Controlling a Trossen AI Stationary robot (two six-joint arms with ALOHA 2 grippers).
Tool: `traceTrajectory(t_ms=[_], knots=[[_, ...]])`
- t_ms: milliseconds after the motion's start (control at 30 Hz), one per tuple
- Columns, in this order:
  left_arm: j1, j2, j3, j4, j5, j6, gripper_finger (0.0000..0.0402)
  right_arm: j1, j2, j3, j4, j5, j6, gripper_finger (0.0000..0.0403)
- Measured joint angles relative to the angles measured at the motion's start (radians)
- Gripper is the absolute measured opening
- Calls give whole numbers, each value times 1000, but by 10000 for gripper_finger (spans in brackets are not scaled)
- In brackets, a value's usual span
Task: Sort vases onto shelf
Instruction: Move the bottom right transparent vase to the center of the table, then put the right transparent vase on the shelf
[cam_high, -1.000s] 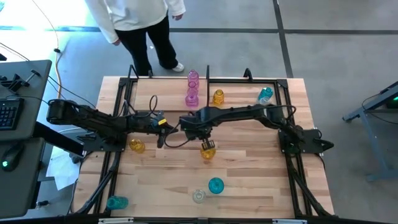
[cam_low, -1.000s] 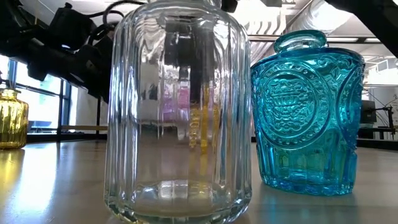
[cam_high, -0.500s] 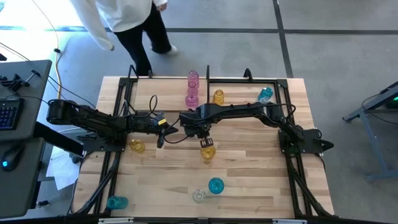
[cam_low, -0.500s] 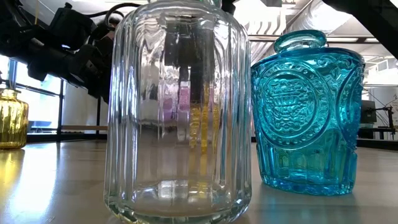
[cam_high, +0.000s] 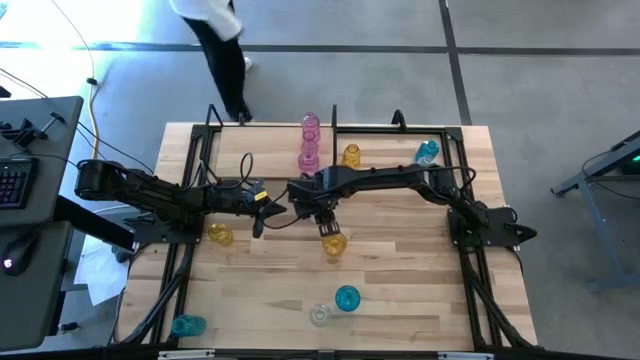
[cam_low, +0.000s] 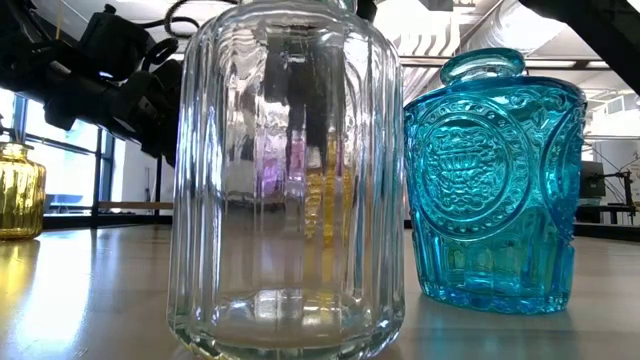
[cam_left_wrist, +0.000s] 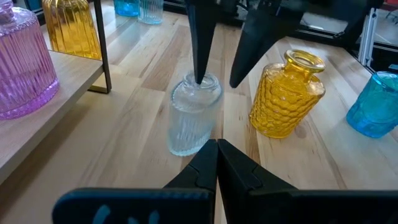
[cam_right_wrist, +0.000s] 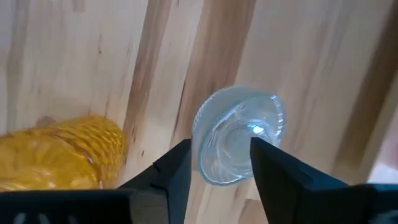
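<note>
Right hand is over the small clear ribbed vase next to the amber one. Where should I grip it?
Take the clear vase by its narrow neck, probably straight down from above: it stands upright, its body is wider, and the amber vase crowds one side.

The right arm stretches across the table toward the middle, wrist bent so the right gripper (cam_high: 323, 221) points straight down, its fingers (cam_left_wrist: 200, 38) parted. The left arm reaches in level from the left side, low over the table, with the left gripper (cam_left_wrist: 217, 147) pinched closed, tips touching.
</note>
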Motion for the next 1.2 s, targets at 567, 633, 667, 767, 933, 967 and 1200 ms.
traceTrajectory(t_ms=[567,633,667,767,933,967,1200], knots=[[0,0,0,0,0,6,0,42,-7,137,-89,45,-15,35],[0,0,0,0,0,12,0,42,-13,137,-87,49,-16,11],[0,0,0,0,0,16,0,42,-19,137,-82,49,-16,6],[0,0,0,0,0,18,0,41,-43,136,-71,70,0,9],[0,0,1,2,0,37,0,42,-102,72,-2,87,27,2],[0,0,1,2,0,44,0,42,-121,33,35,86,30,2],[0,0,1,3,8,45,0,47,-311,-362,389,107,84,0]])
